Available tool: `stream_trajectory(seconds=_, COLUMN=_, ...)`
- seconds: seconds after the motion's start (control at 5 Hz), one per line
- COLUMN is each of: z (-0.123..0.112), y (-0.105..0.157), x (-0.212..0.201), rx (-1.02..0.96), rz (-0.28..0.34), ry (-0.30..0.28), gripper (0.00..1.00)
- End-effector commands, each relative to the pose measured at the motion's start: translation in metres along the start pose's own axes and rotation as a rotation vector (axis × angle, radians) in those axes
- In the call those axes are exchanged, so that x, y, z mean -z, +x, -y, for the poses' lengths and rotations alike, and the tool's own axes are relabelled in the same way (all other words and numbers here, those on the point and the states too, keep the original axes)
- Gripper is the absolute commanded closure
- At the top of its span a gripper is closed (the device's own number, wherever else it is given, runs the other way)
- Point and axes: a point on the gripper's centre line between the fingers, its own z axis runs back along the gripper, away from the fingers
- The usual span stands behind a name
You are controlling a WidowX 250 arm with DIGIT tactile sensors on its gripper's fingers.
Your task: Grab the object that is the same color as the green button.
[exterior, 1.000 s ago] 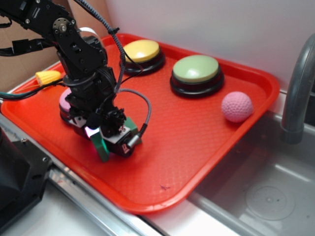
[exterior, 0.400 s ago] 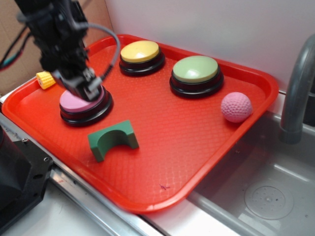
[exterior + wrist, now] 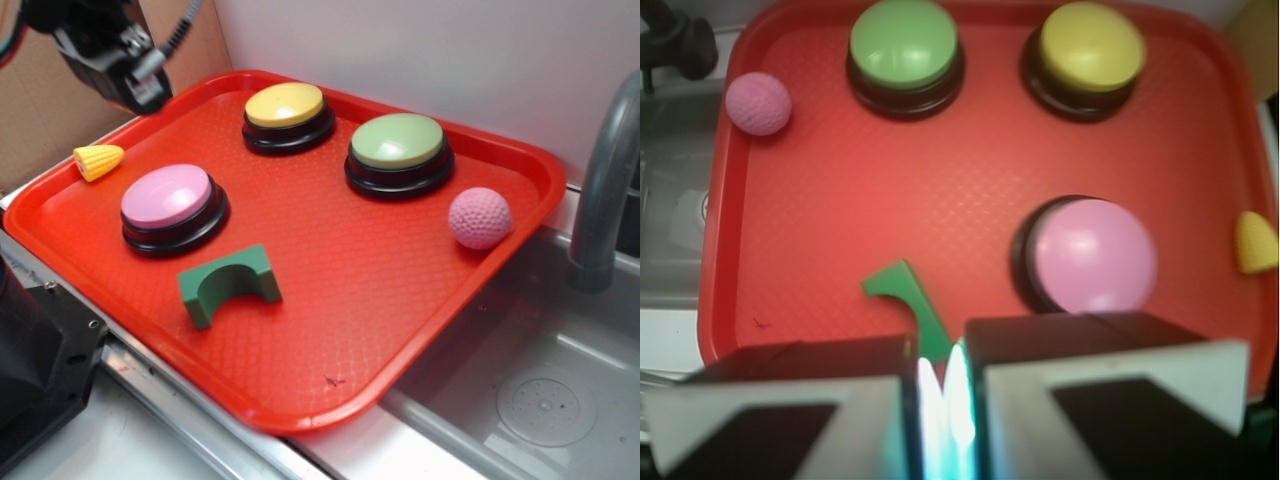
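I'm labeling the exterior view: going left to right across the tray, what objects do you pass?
Yellow corn piece → pink button → green arch block → yellow button → green button → pink ball.

No legible text, label or number anywhere.

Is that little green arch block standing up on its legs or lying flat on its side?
Lying flat. The green arch block rests on its broad face on the red tray, its cut-out opening sideways toward the tray's near edge, not downward.
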Motion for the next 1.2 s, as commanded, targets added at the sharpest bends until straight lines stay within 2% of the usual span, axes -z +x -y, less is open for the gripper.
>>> stream_trajectory(seconds=0.0, z=0.001, y=-0.009, x=0.060, rx=-0.009, rz=-0.052, ry=-0.011, gripper=0.00)
stream_trajectory(seconds=0.4, z=-0.001, y=-0.017, x=0.113, rx=-0.047, rz=-0.087, ry=-0.033, gripper=0.00)
stream_trajectory(seconds=0.8, z=0.012, y=-0.019, x=0.133, rx=-0.016, rz=-0.116, ry=-0.044, gripper=0.00)
stream_trajectory(seconds=1.0, z=0.014, y=-0.020, x=0.138, rx=-0.017, rz=-0.125, ry=-0.038, gripper=1.00)
